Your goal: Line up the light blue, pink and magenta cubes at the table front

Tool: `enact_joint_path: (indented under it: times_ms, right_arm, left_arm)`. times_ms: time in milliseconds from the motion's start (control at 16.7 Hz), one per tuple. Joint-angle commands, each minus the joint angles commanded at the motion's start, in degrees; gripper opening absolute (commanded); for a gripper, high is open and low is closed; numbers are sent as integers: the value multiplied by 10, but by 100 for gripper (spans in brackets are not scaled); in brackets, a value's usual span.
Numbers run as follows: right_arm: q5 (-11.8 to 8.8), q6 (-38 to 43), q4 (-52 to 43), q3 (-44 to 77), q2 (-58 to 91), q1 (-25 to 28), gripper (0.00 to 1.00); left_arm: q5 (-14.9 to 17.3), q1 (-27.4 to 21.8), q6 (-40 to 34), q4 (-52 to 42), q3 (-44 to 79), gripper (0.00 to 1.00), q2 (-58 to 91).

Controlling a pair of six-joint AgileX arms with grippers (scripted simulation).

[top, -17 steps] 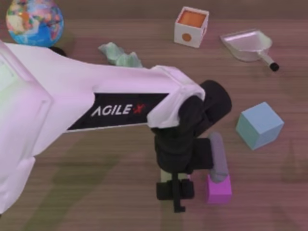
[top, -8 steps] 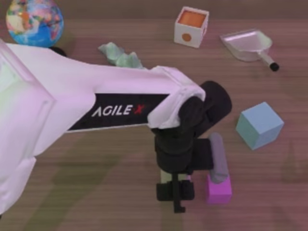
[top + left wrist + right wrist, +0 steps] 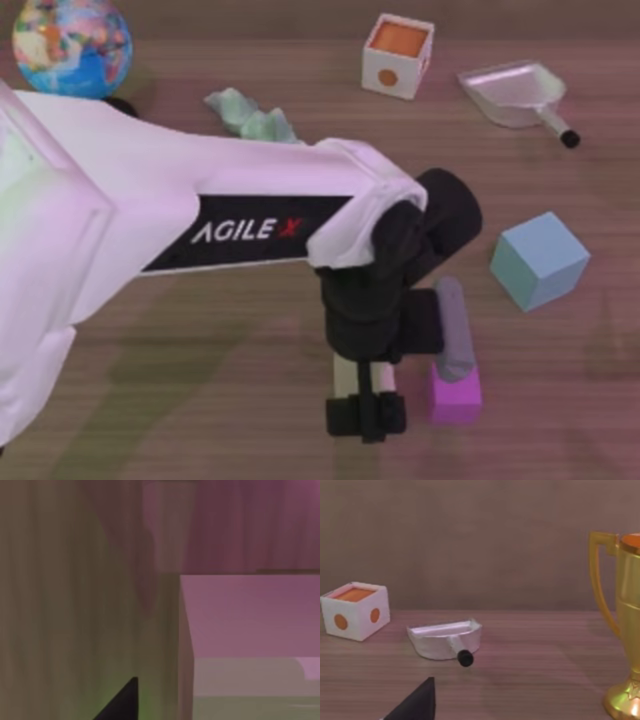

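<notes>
The light blue cube (image 3: 539,260) rests at the right of the table (image 3: 200,400). The small magenta cube (image 3: 456,393) sits near the front edge, partly under a grey part of my left arm. My left gripper (image 3: 366,415) hangs just left of it, near the front edge. The top view partly hides the pink cube beneath that gripper. In the left wrist view the pink cube (image 3: 250,615) fills one side, close up. One dark fingertip (image 3: 122,705) stands apart from the cube's edge, and the gripper is open. My right gripper (image 3: 480,716) is parked out of the top view, open.
At the back stand a globe (image 3: 72,45), a crumpled green object (image 3: 250,115), a white box with orange inside (image 3: 398,55) and a silver dustpan (image 3: 512,92). A gold trophy (image 3: 622,625) shows in the right wrist view.
My left gripper has shifted a little toward the table front, baring part of the pink cube behind it. The magenta and light blue cubes have not moved.
</notes>
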Motion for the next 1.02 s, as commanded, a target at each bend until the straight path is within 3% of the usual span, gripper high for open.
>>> enact_joint_path:
  times_ms: [540, 1020]
  right_arm:
    - [0, 0, 0, 0, 0, 0, 100]
    - [0, 0, 0, 0, 0, 0, 100]
  left_arm:
    - [0, 0, 2, -10, 10, 100, -3]
    - [0, 13, 0, -143, 97, 100, -46]
